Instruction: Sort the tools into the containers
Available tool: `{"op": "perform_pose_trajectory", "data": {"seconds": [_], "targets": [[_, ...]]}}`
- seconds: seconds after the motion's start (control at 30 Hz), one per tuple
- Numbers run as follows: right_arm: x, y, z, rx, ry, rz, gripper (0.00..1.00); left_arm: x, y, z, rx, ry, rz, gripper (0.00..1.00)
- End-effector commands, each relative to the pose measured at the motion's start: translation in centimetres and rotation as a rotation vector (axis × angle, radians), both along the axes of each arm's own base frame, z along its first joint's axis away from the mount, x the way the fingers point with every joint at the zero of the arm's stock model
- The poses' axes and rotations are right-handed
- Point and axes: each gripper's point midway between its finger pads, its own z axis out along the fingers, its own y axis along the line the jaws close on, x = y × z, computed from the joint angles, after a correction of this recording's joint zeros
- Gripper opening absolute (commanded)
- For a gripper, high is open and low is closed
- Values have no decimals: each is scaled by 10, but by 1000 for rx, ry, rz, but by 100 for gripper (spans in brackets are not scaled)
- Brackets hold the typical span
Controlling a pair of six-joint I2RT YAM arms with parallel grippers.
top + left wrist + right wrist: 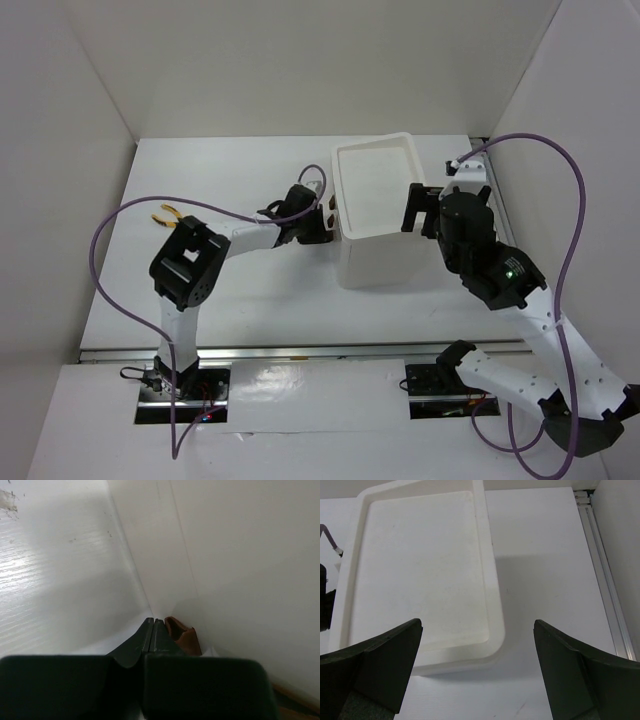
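- Yellow-handled pliers (165,215) lie on the table (270,290) at the box's 9 o'clock, well apart from it. The left arm's elbow partly hides them.
- Left gripper (152,630): fingers pressed flat together with nothing between them. The tips sit low against the box's 9 o'clock side wall.
- A small reddish-brown drawer handle (182,639) is just beside the shut fingertips, at their 3 o'clock. It lies outside the fingers. Whether it touches them, I cannot tell.
- White box (380,258) stands mid-table between the two grippers, its shallow top tray facing up.
- Right gripper (478,625): fingers spread wide, holding nothing. It sits at the box's 3 o'clock side. In the right wrist view, the near right corner of the tray falls between the fingers.
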Motion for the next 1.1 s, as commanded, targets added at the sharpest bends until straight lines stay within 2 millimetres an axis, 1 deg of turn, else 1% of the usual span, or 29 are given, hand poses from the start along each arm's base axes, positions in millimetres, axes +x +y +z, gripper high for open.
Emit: {"op": "perform_pose_trajectory", "data": {"seconds": [0.0, 0.03, 0.07, 0.1, 0.17, 0.2, 0.23, 0.27, 0.3, 0.33, 0.37, 0.4, 0.43, 0.47, 0.5, 0.53, 0.57, 0.6, 0.63, 0.67, 0.7, 0.8, 0.83, 0.87, 0.9, 0.97, 1.0, 1.03, 1.07], "targets": [[3, 2, 5, 2, -18, -2, 100, 16, -8, 33, -82, -37, 23, 5], [6, 2, 2, -9, -9, -12, 100, 12, 6, 25, -91, -16, 41, 7], [8, 4, -1, -15, -1, -12, 100, 11, 14, 26, -108, 4, 78, 7], [8, 4, 3, -10, -8, -12, 100, 14, 22, 37, -133, -6, 99, 8], [11, 6, -1, -24, 12, -12, 100, 14, 63, 29, -86, 82, 259, 8], [11, 6, -1, -24, 12, -12, 100, 13, 86, 27, -23, 120, 360, 8], [12, 5, -2, -36, 20, -23, 100, 19, 121, 30, 80, 113, 508, 9], [12, 5, -2, -36, 20, -23, 100, 2, 158, 33, 166, 171, 595, 12], [12, 6, -2, -33, 22, -15, 100, -2, 179, 39, 209, 170, 655, 15], [13, 7, 0, -27, 14, -15, 100, -4, 203, 47, 268, 153, 722, 20], [11, 6, 2, -21, 5, -15, 100, -5, 232, 60, 269, 149, 791, 32], [12, 6, 4, -14, -4, -15, 100, -14, 250, 63, 300, 183, 828, 40], [12, 9, 4, -11, -1, -4, 100, -16, 265, 68, 303, 197, 863, 48], [9, 9, 11, -18, -17, 20, 100, -17, 293, 71, 301, 212, 914, 51], [6, 12, 19, 6, -41, 46, 100, -17, 305, 79, 293, 198, 926, 63], [3, 13, 25, 14, -63, 67, 100, -19, 319, 75, 303, 212, 950, 68], [-4, 18, 42, 60, -121, 118, 100, -20, 340, 78, 290, 217, 998, 73], [-7, 20, 48, 79, -139, 142, 100, -21, 349, 78, 277, 227, 1020, 76], [-8, 23, 53, 90, -147, 161, 100, -19, 357, 70, 273, 249, 1037, 77], [-11, 26, 53, 83, -137, 192, 100, -17, 366, 67, 274, 260, 1059, 77], [-15, 27, 62, 93, -147, 205, 100, -18, 378, 62, 256, 295, 1104, 77], [-15, 39, 54, 71, -98, 270, 100, -7, 392, 43, 238, 351, 1186, 79], [-15, 42, 53, 74, -96, 284, 100, -2, 392, 38, 225, 364, 1209, 79], [-16, 44, 53, 82, -105, 296, 100, -1, 397, 32, 220, 391, 1239, 79], [-19, 47, 45, 79, -91, 315, 100, 0, 407, 21, 234, 438, 1280, 79], [-18, 50, 38, 76, -80, 326, 100, 7, 416, 14, 209, 459, 1320, 79], [-17, 47, 34, 73, -82, 311, 100, 14, 420, 17, 182, 458, 1323, 77], [-20, 54, 34, 80, -82, 327, 100, 19, 430, 13, 175, 456, 1344, 76], [-21, 56, 29, 71, -73, 331, 100, 22, 435, 13, 177, 452, 1346, 76]]}}
